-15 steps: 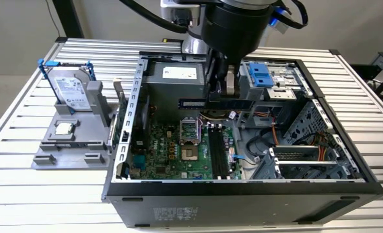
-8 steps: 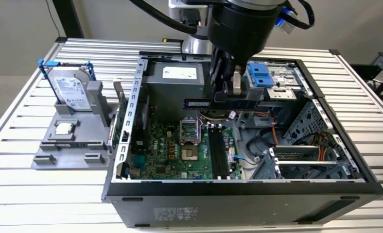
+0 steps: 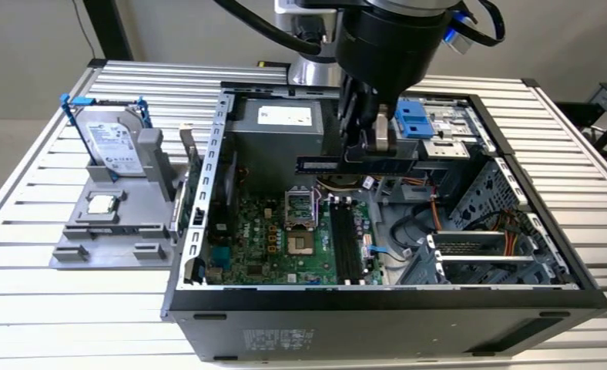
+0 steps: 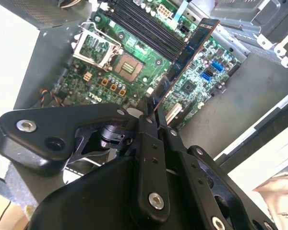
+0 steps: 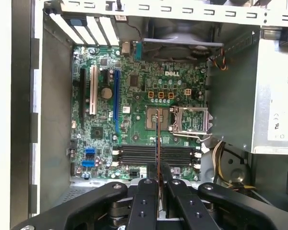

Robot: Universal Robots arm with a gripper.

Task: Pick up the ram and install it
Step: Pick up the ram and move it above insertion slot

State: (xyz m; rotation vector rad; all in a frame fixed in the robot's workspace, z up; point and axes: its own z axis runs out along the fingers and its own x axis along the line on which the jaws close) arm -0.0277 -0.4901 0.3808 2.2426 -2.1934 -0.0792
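Above open dark computer case (image 3: 386,297), long thin blue-green ram (image 3: 319,163) is clamped in black gripper (image 3: 368,156); pickup done, black motherboard slots (image 3: 345,239) unfilled.

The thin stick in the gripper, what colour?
The thin ram stick is dark blue; the second wrist view shows it best.

The exterior view stands well back and high, looking down at a slant over the whole open computer case (image 3: 386,301) and most of the bench (image 3: 36,308). The first wrist view peers straight down past the end effector (image 5: 157,167) onto the motherboard (image 5: 134,96), with the ram (image 5: 157,139) edge-on to it. The second wrist view sits nearer and looks across the board at a tilt. All three share the memory slots (image 3: 347,239) and the processor socket (image 3: 298,245).
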